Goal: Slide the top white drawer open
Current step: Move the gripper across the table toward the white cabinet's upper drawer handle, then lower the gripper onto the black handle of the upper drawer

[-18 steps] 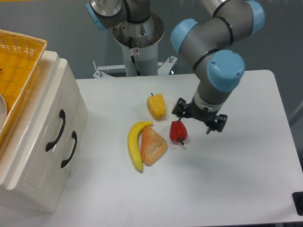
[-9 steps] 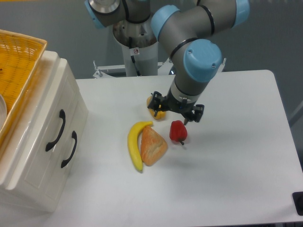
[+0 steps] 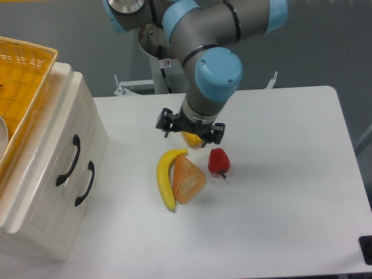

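Hovering pincer (image 3: pixel 190 127) above fruit, well apart from shut top white drawer (image 3: pixel 68 156).

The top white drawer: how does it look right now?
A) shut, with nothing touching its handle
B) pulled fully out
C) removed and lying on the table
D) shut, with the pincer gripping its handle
A: the top white drawer sits flush in the cabinet, while the pincer hangs over the yellow pepper, well away from the handle.
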You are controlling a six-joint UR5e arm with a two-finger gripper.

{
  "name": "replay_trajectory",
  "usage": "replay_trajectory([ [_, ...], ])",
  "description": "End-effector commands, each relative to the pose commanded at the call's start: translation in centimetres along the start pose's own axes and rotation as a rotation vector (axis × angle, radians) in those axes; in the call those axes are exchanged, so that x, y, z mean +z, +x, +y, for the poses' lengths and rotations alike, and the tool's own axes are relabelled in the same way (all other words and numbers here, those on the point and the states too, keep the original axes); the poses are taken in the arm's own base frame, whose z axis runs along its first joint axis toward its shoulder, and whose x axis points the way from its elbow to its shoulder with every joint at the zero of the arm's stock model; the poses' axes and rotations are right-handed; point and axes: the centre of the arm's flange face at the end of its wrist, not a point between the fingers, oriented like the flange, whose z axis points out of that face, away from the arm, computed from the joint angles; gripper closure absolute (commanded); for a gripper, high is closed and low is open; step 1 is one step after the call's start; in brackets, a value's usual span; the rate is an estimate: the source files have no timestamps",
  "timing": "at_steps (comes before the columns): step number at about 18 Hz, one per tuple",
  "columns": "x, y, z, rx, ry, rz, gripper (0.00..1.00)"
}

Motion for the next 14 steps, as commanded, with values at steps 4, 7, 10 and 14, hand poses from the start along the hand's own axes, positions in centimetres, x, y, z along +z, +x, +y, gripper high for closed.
replay_trajectory([
  [4,0.7,3.2,-1.1,-0.057,0.017,0.056,0.0],
  [7,1.0,5.4,-1.8,-0.07,0.029,0.064,0.0],
  [10,1.2,9.2,-3.1,-0.087,0.086,0.066,0.0],
  [14,2.5,12.4,-4.4,-0.061,0.098,0.083,0.0],
])
